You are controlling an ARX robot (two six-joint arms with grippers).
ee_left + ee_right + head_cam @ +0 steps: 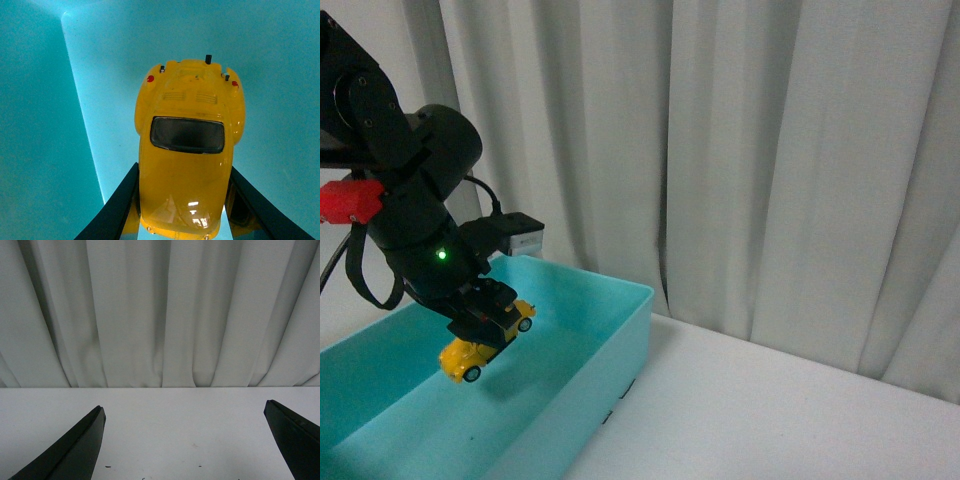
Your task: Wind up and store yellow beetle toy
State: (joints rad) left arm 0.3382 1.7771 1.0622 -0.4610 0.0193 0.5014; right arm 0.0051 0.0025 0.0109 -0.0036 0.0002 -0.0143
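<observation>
Yellow beetle toy (pixel 485 342) is pinched in the left tool (pixel 486 322), over the left part of the teal bin (pixel 616 335). In the front view the car sits tilted, its near-left end lower than the end pointing right. It looks clear of the bin floor, since there's a dark shadow on the teal just beneath it.

In the left wrist view you're looking along the car's roof. The two black fingers (pixel 116 207) are closed in on either side of the body, at the end nearer the camera. The far end has a dark window, two rows of vent slots, small red lights at the corners and a little black nub sticking out. Teal fills the rest of that view, with one inside corner of the bin on show.

The left arm is black with a small green light (pixel 442 255) on it and a red piece (pixel 350 200) further up.

The bin sits at the near left of the white worktop (pixel 780 410), with a pale pleated curtain (pixel 740 150) hanging behind everything.

The right tool (pixel 185 440) only shows in its own wrist view. Its fingers are spread wide apart with nothing between them, above bare worktop and facing the curtain.
</observation>
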